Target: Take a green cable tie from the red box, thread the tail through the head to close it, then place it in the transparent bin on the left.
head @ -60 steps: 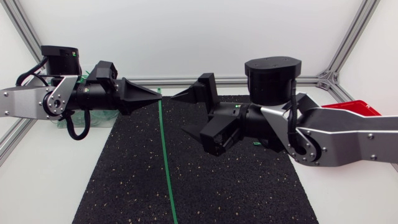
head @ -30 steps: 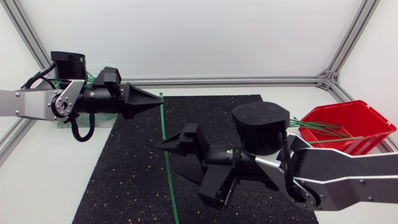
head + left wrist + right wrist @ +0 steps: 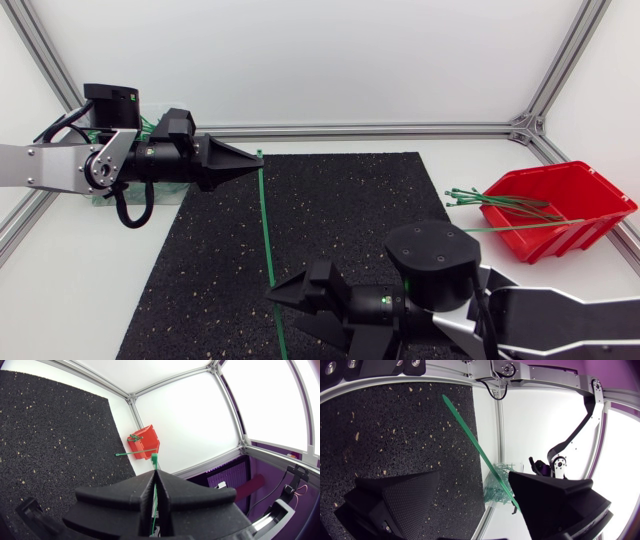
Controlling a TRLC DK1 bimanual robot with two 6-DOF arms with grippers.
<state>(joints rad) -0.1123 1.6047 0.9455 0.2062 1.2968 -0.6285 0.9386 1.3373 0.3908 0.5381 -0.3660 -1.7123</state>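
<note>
My left gripper [image 3: 252, 160] is shut on a green cable tie [image 3: 267, 240] just below its head, at the back of the black mat [image 3: 350, 210]. The strap hangs straight toward the mat's front edge. In the left wrist view the tie's head [image 3: 154, 459] pokes out past the shut fingertips [image 3: 155, 474]. My right gripper [image 3: 285, 308] stands open at the mat's front, its fingertips close beside the strap's lower part. In the right wrist view the strap [image 3: 475, 440] runs slantwise between the wide-open fingers [image 3: 407, 500]. The red box [image 3: 555, 210] holds several more green ties.
The transparent bin [image 3: 497, 482] with green ties in it stands at the back left, mostly hidden behind my left arm [image 3: 110, 165] in the head view. The red box sits off the mat at the right, with ties [image 3: 490, 200] sticking out over its rim.
My right arm has swung from the mat's back middle down to its front edge, along the hanging strap, uncovering the red box. The left gripper still holds the tie in nearly the same place.
</note>
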